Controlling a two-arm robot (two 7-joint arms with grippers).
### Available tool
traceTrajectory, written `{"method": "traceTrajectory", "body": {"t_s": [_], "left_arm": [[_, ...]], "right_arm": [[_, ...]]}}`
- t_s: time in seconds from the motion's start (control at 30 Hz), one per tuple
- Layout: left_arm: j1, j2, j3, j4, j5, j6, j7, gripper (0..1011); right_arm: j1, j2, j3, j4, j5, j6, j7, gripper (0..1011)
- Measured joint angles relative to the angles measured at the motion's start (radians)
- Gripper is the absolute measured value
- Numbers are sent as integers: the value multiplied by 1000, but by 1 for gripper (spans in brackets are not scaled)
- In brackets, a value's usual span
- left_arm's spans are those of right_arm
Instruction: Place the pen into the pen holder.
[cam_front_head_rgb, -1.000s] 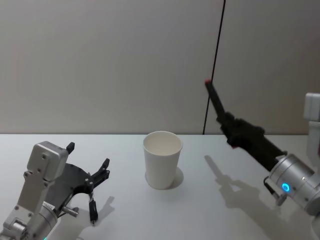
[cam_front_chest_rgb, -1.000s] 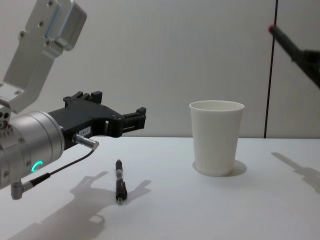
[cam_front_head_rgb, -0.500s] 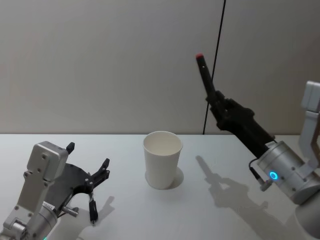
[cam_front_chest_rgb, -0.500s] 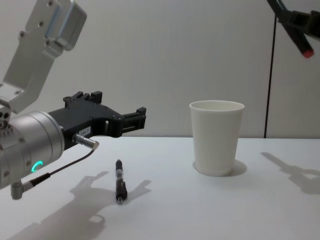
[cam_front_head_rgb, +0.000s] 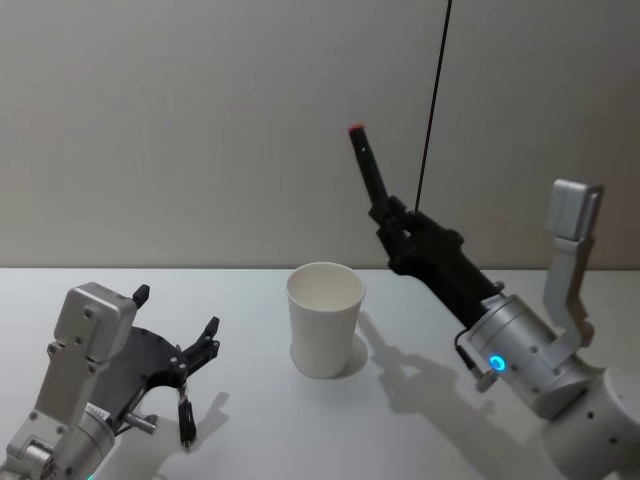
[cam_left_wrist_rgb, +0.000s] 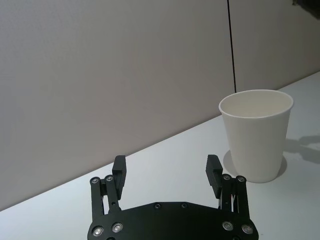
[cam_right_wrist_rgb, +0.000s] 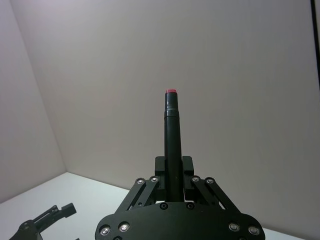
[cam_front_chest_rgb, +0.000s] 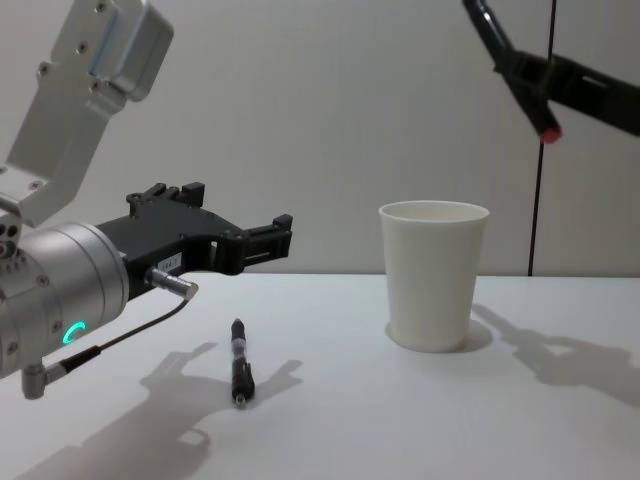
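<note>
Looks like the carry step is being done here. The pen (cam_front_head_rgb: 370, 175) is being gripped by the right gripper (cam_front_head_rgb: 393, 218), jaws clamped shut on the barrel. It's being held up in the air to the right of the pen holder (cam_front_head_rgb: 325, 318), well above the rim and not over the opening yet. It's being held tilted, with the red-tipped end being pointed up and away from the gripper. The pen holder is being left standing upright mid-table (cam_front_head_rgb: 250, 300). The left gripper (cam_front_head_rgb: 176, 310) is being held low on the left side, jaws wide apart and gripping nothing, with a second pen (cam_front_head_rgb: 185, 420) lying on the table under it. Next, probably, the held pen is going to need swinging over the mouth, tipping so one end is pointing down, and lowering inside before the jaws are opened. If the rim is clipped, that light cup is likely being knocked over.
</note>
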Motion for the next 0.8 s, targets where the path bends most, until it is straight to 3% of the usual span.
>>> {"method": "traceTrajectory", "body": {"t_s": [0.23,0.8], "left_arm": [[0,0,0,0,0,0,0,1003],[0,0,0,0,0,0,0,1003]], "right_arm": [[15,-26,-35,51,-29,-54,-12,193],[54,-77,-80,187,-112,-213,-39,193]]}}
